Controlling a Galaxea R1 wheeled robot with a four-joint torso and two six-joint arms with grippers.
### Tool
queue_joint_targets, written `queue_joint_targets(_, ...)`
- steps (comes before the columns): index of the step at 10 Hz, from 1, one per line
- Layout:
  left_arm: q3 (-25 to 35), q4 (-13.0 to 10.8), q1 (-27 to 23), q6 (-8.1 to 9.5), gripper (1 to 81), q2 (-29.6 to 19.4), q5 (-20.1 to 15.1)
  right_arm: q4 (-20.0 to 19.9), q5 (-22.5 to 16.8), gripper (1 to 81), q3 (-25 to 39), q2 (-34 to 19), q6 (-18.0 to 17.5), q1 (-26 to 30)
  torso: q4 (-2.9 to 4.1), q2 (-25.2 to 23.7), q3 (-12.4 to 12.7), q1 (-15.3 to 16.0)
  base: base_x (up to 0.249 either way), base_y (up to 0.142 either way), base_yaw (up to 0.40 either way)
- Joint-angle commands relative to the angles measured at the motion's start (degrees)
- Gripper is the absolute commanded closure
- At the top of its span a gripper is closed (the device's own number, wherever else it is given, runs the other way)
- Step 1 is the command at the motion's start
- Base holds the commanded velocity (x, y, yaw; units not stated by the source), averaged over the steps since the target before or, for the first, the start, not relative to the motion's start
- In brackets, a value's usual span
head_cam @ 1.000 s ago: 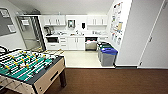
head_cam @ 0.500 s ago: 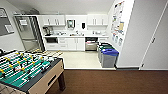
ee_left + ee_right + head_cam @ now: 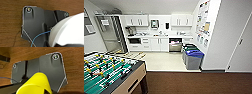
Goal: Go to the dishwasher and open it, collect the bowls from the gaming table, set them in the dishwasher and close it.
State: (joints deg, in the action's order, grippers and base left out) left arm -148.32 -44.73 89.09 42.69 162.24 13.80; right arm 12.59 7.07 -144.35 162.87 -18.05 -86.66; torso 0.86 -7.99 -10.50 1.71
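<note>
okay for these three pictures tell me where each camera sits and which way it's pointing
Head view: high on the robot, facing forward and down toward the kitchenette with the dishwasher, bins and football table.
Left wrist view: on the left arm's wrist, looking down at brown carpet; the white gripper finger sits close against the robot's dark plate.
Right wrist view: on the right wrist, over the same carpet; the yellow gripper close up.
Both wrist views share carpet and plate.

No readable text anywhere. Posters (image 3: 203,23) on right wall and a sheet (image 3: 105,22) on the glass door: print too blurred.
</note>
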Motion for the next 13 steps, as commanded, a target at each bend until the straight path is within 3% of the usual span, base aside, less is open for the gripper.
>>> queue_joint_targets(1, 0.05, 0.17, -2.03, 0.2, 81.1, -0.51, -1.14, -0.02, -2.58, 81.1, 0.13, -0.94, -0.05, 2.59, 0.0, 0.0, 0.0, 0.0, 0.189, 0.0, 0.0)
queue_joint_targets(13, 0.05, 0.17, -2.03, 0.11, 81.1, -0.16, -1.23, 0.41, -2.94, 81.1, -0.57, -0.24, 0.04, 3.03, 0.0, -0.02, 0.0, -0.06, 0.19, -0.011, 0.0)
